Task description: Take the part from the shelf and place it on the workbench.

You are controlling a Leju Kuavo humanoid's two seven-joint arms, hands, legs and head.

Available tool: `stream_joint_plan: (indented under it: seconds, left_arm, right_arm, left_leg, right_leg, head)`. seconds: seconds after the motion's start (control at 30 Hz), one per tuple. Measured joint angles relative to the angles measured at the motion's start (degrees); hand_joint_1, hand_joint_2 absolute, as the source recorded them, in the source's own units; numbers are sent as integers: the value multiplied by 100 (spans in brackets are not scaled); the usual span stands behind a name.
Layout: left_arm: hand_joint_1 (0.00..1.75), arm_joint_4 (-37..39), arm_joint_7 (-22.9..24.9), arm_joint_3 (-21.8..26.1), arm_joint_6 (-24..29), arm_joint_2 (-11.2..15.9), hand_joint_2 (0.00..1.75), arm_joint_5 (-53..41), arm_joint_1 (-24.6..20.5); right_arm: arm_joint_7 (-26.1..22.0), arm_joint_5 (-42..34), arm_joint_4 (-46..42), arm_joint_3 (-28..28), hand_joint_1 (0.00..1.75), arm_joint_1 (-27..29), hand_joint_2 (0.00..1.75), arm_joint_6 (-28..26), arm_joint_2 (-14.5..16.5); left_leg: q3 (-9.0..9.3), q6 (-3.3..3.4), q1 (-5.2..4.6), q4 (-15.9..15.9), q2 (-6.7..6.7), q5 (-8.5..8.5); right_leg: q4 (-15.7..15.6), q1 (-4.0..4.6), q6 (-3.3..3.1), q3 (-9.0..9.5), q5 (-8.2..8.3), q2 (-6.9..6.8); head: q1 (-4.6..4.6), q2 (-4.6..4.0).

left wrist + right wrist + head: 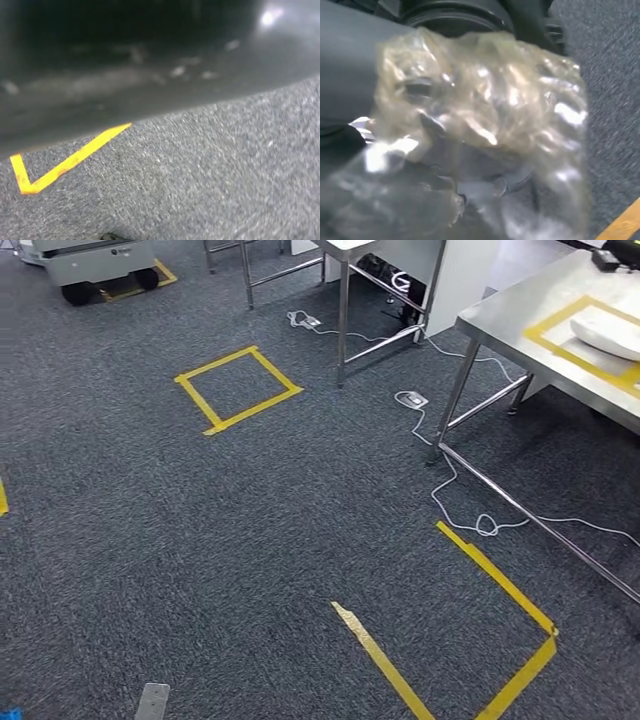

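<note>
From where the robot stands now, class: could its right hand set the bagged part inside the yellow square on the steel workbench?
Probably not yet. The workbench lies well ahead across open carpet, while the right hand holds the bagged part low beside the body.

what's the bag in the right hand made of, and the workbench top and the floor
Bag: looks like thin clear plastic film, crinkled and glossy with bright glints; what it wraps is blurred.
Workbench: seems to be stainless steel, brushed silver with a soft sheen, on thin metal legs.
Floor: looks like short-pile carpet, speckled dark grey and matt, marked with yellow tape.
</note>
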Motion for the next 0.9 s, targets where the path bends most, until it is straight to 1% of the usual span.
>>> stream_joint_plan:
  seconds: [0.03, 0.07, 0.1, 0.13, 0.17, 0.2, 0.23, 0.27, 0.3, 0.33, 0.37, 0.4, 0.43, 0.47, 0.5, 0.53, 0.57, 0.6, 0.63, 0.67, 0.7, 0.73, 0.77, 0.8, 0.83, 0.87, 0.9]
  left_arm:
    - [0, 3, 0, 1, -1, -12, 0, -1, -8]
    - [0, 6, 0, 1, -2, -21, 0, -2, -12]
    - [0, 8, 1, 1, -2, -22, 0, -3, -9]
    - [0, 9, 1, 1, -2, -28, 0, -5, 1]
    - [0, 10, 2, 1, -2, -25, 0, -8, 6]
    - [0, 10, 3, 1, 0, -22, 0, -11, 2]
    - [0, 11, 4, 1, 1, -23, 0, -13, -6]
    - [0, 12, 5, 1, 3, -21, 0, -15, -16]
    - [0, 12, 5, 1, 5, -19, 0, -16, -20]
    - [0, 13, 5, 1, 8, -17, 0, -18, -13]
    - [0, 13, 5, 1, 11, -15, 0, -20, -3]
    - [0, 13, 5, 1, 14, -13, 0, -23, 6]
    - [0, 14, 5, 1, 16, -12, 0, -26, 9]
    - [0, 16, 5, -1, 16, -30, 0, -29, 1]
    - [0, 19, 5, -2, 16, -41, 0, -33, -10]
    - [0, 22, 4, -3, 16, -48, 0, -36, -17]
    - [0, 27, 4, -4, 16, -52, 0, -38, -17]
    - [0, 30, 3, -3, 17, -34, 0, -38, -11]
    - [0, 32, 2, -3, 17, -25, 0, -38, 0]
    - [0, 33, 1, -2, 17, -19, 0, -37, 6]
    - [0, 33, 1, -2, 17, -15, 0, -37, 4]
    - [0, 33, 1, -2, 17, -14, 0, -38, -1]
    - [0, 33, 1, -2, 17, -13, 0, -39, -8]
    - [0, 33, 1, -2, 17, -13, 0, -41, -13]
    - [0, 33, 1, -2, 17, -12, 0, -43, -11]
    - [0, 33, 2, -2, 18, -11, 0, -45, -7]
    - [0, 33, 4, -2, 19, -13, 0, -45, -4]
  right_arm:
    - [-1, 0, 3, -1, 0, -3, 0, -2, -9]
    - [-1, 1, 6, -1, 0, -4, 0, -5, -16]
    - [-2, 1, 9, -2, 0, -3, 0, -6, -16]
    - [-1, 2, 12, -2, 0, -3, 0, -8, -16]
    - [-4, 2, 14, -3, 0, -1, 0, -9, -16]
    - [-6, 3, 17, -4, 0, 4, 0, -9, -16]
    - [-7, 4, 21, -5, 0, 13, 0, -10, -16]
    - [-8, 5, 24, -7, 0, 21, 0, -10, -16]
    - [-7, 8, 27, -9, 0, 26, 0, -10, -16]
    - [-5, 11, 31, -14, 0, 27, 0, -10, -16]
    - [-5, 13, 34, -19, 0, 25, 0, -10, -16]
    - [-5, 15, 37, -25, 0, 21, 0, -10, -16]
    - [-5, 16, 39, -30, 0, 18, 0, -10, -17]
    - [-5, 17, 38, -35, 0, 13, 0, -13, -35]
    - [-6, 17, 38, -39, 0, 9, 0, -14, -49]
    - [-7, 18, 39, -42, 0, 5, 0, -16, -64]
    - [-8, 19, 41, -45, 0, -1, 0, -17, -77]
    - [-10, 19, 46, -46, 0, -6, 0, -17, -72]
    - [-10, 20, 50, -47, 0, -14, 0, -17, -71]
    - [-11, 21, 54, -48, 0, -20, 0, -17, -67]
    - [-13, 24, 61, -49, 0, -23, 0, -16, -64]
    - [-14, 28, 69, -50, 0, -21, 0, -16, -61]
    - [-15, 31, 75, -50, 0, -14, 0, -16, -60]
    - [-15, 35, 81, -51, 0, -5, 0, -17, -60]
    - [-14, 37, 83, -51, 0, 3, 0, -20, -60]
    - [-14, 38, 83, -52, 0, 8, 0, -26, -60]
    - [-14, 39, 83, -52, 0, 10, 0, -31, -60]
  left_leg:
    - [-29, -29, 20, 1, -60, 16]
    - [-62, -69, 33, -4, -121, 42]
    - [-87, -109, 39, -22, -185, 68]
    - [-108, -136, 28, -20, -161, 70]
    - [-153, -159, 17, 54, -59, 13]
    - [-248, -183, 10, 246, 91, -114]
    - [-396, -205, 22, 553, 270, -290]
    - [-579, -240, 43, 924, 385, -471]
    - [-741, -278, 70, 1254, 447, -592]
    - [-824, -318, 103, 1431, 482, -610]
    - [-800, -365, 139, 1401, 513, -522]
    - [-668, -418, 183, 1170, 562, -355]
    - [-481, -487, 225, 826, 661, -196]
    - [-323, -524, 245, 529, 749, -94]
    - [-222, -507, 249, 340, 806, -57]
    - [-190, -460, 237, 271, 825, -81]
    - [-205, -372, 211, 295, 778, -110]
    - [-217, -291, 192, 314, 719, -122]
    - [-224, -237, 176, 321, 674, -126]
    - [-231, -192, 160, 323, 630, -121]
    - [-239, -152, 145, 320, 582, -110]
    - [-249, -118, 127, 318, 534, -101]
    - [-263, -94, 101, 318, 473, -92]
    - [-275, -74, 73, 318, 404, -87]
    - [-280, -60, 48, 319, 329, -84]
    - [-279, -54, 28, 319, 251, -83]
    - [-271, -51, 15, 320, 171, -82]
  right_leg:
    - [-120, 10, -39, 59, 13, 72]
    - [-167, 14, -58, 80, 11, 60]
    - [-245, 6, -62, 109, 28, -22]
    - [-336, -11, -51, 155, 57, -109]
    - [-432, -33, -38, 200, 90, -192]
    - [-512, -55, -21, 241, 121, -284]
    - [-545, -61, -8, 268, 133, -375]
    - [-550, -63, -6, 275, 126, -464]
    - [-538, -68, 5, 274, 111, -560]
    - [-514, -80, 25, 272, 88, -650]
    - [-477, -101, 56, 269, 56, -735]
    - [-427, -130, 100, 267, 15, -813]
    - [-360, -156, 156, 266, -37, -883]
    - [-280, -171, 222, 243, -102, -942]
    - [-211, -173, 278, 220, -167, -990]
    - [-161, -171, 323, 205, -218, -1028]
    - [-139, -172, 353, 199, -251, -1060]
    - [-139, -187, 369, 229, -264, -1089]
    - [-123, -212, 389, 244, -296, -1046]
    - [-44, -230, 398, 224, -379, -941]
    - [162, -238, 396, 139, -536, -803]
    - [502, -232, 379, -26, -747, -650]
    - [932, -212, 344, -238, -960, -556]
    - [1346, -185, 303, -453, -1116, -512]
    - [1608, -152, 254, -610, -1159, -489]
    - [1655, -114, 196, -672, -1078, -469]
    - [1464, -70, 134, -622, -886, -436]
  head:
    - [1, 0]
    - [2, 0]
    - [9, 0]
    - [11, -1]
    - [-3, -1]
    - [-15, -1]
    - [-29, -1]
    - [-45, -1]
    - [-52, -1]
    - [-56, -1]
    - [-57, -1]
    - [-58, -1]
    - [-57, -1]
    - [-71, -1]
    - [-76, -1]
    - [-78, -1]
    - [-79, -1]
    - [-69, -1]
    - [-63, -1]
    - [-63, -1]
    - [-59, -1]
    - [-54, -1]
    - [-51, -1]
    - [-47, -1]
    - [-49, -1]
    - [-49, -1]
    - [-50, -1]
